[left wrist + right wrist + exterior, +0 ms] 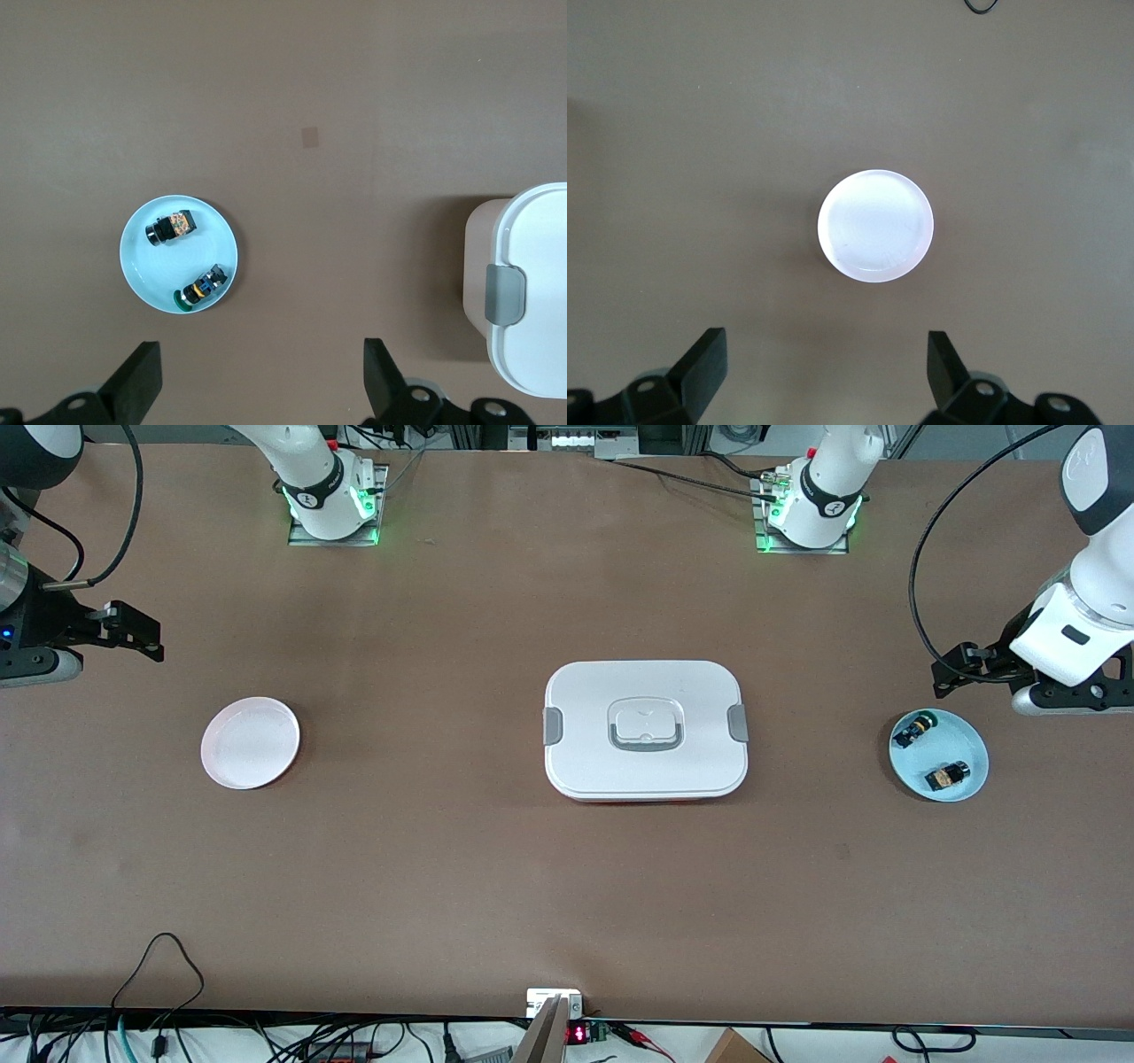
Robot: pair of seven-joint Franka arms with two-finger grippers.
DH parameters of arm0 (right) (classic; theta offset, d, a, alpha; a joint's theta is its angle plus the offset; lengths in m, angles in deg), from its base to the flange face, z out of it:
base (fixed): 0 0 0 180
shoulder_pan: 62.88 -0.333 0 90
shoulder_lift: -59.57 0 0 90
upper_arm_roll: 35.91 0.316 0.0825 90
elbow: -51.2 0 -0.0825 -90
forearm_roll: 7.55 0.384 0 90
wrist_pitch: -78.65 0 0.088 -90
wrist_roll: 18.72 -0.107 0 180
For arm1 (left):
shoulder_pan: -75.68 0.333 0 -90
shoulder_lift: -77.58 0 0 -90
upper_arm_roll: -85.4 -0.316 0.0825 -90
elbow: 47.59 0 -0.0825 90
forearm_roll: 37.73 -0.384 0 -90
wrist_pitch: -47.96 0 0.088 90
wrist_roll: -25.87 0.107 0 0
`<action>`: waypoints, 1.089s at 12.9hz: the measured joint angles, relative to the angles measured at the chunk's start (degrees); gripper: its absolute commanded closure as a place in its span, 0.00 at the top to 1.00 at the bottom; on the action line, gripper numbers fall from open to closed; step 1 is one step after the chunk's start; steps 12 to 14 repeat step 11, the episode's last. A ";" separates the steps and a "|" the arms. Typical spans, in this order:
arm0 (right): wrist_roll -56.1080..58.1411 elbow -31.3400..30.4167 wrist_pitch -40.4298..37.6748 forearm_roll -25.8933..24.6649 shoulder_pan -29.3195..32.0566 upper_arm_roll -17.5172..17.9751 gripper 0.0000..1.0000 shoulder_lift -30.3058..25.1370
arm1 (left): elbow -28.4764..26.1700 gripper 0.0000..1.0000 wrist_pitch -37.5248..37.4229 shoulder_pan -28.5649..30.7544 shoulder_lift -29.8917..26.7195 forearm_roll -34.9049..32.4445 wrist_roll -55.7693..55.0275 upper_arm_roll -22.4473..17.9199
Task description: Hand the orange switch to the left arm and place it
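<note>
The orange switch (948, 776) lies in the pale blue plate (970, 737) near the tabletop's edge at the left arm's end, on the part of the plate nearer the front camera. A second small part, black with blue and yellow-green bits (914, 730), shares the plate, farther from that camera.

The left gripper (970, 666) hangs in the air just off the plate's rim, jaws released wide and holding nothing. It is clearly the nearer gripper: the switch sits across the plate from it, with the other part between, so the descent has to pass over that part. The switch's long axis seems to run roughly along the table's length, though it is too small to be sure.

The right gripper (133, 633) waits above the tabletop's edge at the right arm's end, jaws also spread and empty, near the white plate (251, 742). The box (645, 730) sits mid-table between the two plates, squarely on the straight line a handover would follow.
</note>
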 measured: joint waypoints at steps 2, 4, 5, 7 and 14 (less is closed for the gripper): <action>0.00 0.00 0.07 0.00 -0.03 0.03 1.00 0.00 | 0.02 1.00 -0.18 0.00 0.00 0.00 0.00 0.05; 0.00 0.00 0.11 0.08 -0.03 0.03 1.00 0.00 | 0.11 1.00 -0.18 0.00 0.01 0.00 0.00 0.17; 0.00 0.00 0.11 0.21 -0.03 0.03 1.00 0.00 | 0.16 1.00 -0.20 0.00 0.01 0.00 0.00 0.28; 0.00 0.00 0.11 0.36 -0.03 0.03 1.00 0.00 | 0.29 1.00 -0.24 -0.01 0.01 0.00 0.00 0.42; 0.00 0.00 0.10 0.42 -0.03 0.03 1.00 0.00 | 0.43 1.00 -0.28 -0.15 0.01 0.00 0.00 0.66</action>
